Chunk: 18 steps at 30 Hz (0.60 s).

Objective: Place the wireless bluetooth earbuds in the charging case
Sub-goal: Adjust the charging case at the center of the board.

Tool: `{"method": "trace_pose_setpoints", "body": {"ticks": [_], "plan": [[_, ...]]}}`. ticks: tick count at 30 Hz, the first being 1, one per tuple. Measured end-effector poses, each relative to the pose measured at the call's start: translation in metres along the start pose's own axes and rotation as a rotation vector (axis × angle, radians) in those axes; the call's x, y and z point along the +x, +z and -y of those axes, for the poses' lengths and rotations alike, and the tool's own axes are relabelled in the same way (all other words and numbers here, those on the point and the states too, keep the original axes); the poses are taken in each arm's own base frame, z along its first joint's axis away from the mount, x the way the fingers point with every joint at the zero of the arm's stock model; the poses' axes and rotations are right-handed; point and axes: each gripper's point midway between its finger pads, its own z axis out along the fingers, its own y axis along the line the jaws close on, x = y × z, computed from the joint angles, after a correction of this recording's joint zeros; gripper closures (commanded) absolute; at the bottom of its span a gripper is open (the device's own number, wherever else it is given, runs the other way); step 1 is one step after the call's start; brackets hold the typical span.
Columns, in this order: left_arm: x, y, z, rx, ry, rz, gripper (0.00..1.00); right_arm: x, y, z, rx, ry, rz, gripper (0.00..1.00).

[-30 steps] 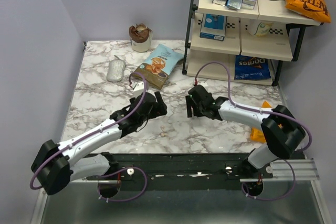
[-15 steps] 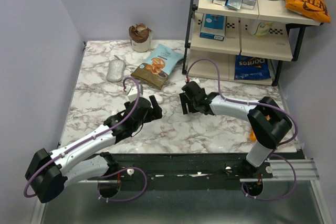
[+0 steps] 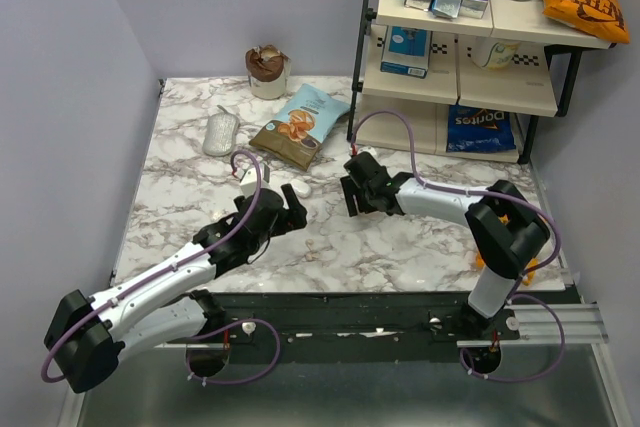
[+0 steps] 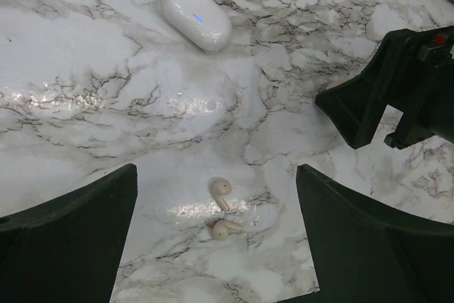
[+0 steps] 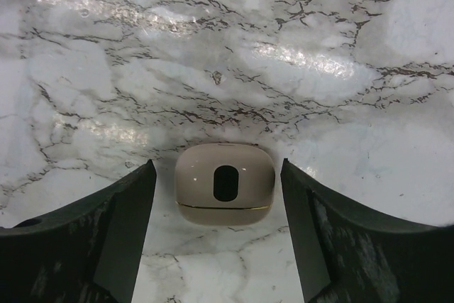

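Note:
The charging case (image 3: 300,189) is a smooth white pebble lying on the marble table between my two grippers. In the left wrist view the case (image 4: 196,15) shows a small blue light. The two earbuds (image 4: 220,191) (image 4: 223,229) lie close together on the marble, loose. My left gripper (image 4: 216,168) is open and empty, its jaws straddling the earbuds from above; it also shows in the top view (image 3: 288,209). My right gripper (image 5: 218,163) is open and empty, with a beige object with a black oval between its fingers, untouched. The right gripper sits just right of the case in the top view (image 3: 352,197).
A grey oval object (image 3: 221,133), a snack bag (image 3: 300,125) and a cup (image 3: 267,72) lie at the back. A shelf rack (image 3: 470,47) with boxes and a Doritos bag (image 3: 480,129) stands at the back right. An orange packet (image 3: 492,252) lies under the right arm.
My left gripper has drawn back down and left, uncovering the white case. My right gripper has moved left toward the case.

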Motion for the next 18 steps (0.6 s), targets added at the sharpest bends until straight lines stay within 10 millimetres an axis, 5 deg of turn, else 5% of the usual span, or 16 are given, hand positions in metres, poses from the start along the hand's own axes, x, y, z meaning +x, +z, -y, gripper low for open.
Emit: {"method": "trace_pose_setpoints", "body": {"ticks": [8,12,18], "plan": [[0.0036,0.0008,-0.0033,-0.006,0.003,-0.007,0.01,0.0045,0.0073,0.0003,-0.015,0.004,-0.031,0.31],[0.0053,0.0012,-0.005,-0.01,0.005,-0.01,0.02,0.0052,0.0074,-0.0025,-0.03,0.007,-0.036,0.5],[0.0061,0.0012,-0.0058,-0.01,0.006,-0.011,0.02,0.0057,0.0061,-0.006,-0.065,0.004,-0.039,0.62]]}}
